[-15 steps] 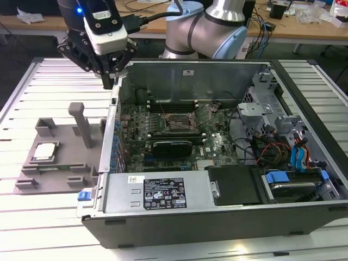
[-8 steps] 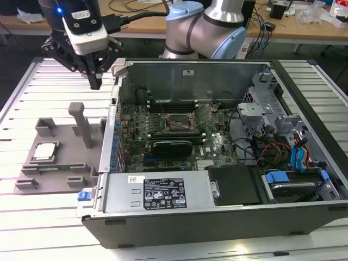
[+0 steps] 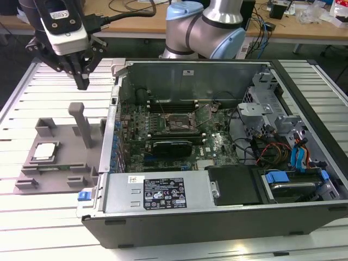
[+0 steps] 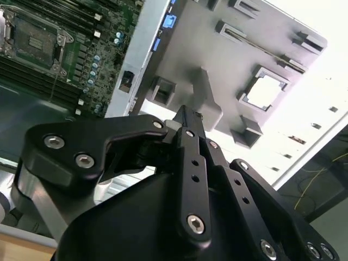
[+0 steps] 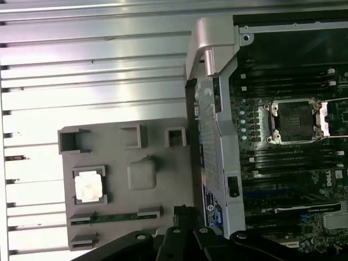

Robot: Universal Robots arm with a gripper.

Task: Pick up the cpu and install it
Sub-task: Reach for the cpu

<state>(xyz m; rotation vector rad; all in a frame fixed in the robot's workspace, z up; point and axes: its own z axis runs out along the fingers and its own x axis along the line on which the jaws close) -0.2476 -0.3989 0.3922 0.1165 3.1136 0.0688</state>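
The cpu (image 3: 44, 152) is a small silver square lying flat in a recess of the grey fixture plate (image 3: 57, 174), at the exterior view's left of the open computer case. It also appears in both wrist views, as the cpu (image 5: 88, 186) and the cpu (image 4: 266, 89). My gripper (image 3: 82, 81) hangs above the slatted table behind the fixture, well clear of the cpu. Its black fingers (image 4: 186, 120) meet at the tips with nothing between them. The open socket (image 3: 182, 124) sits on the motherboard inside the case, and the socket (image 5: 296, 120) has its metal frame lifted.
A grey upright post (image 3: 81, 124) rises from the fixture between the cpu and the case wall (image 3: 111, 141). A long black card (image 3: 171, 144) lies just below the socket. Power supply (image 3: 163, 193) and drive bays (image 3: 293, 163) fill the case's front and right.
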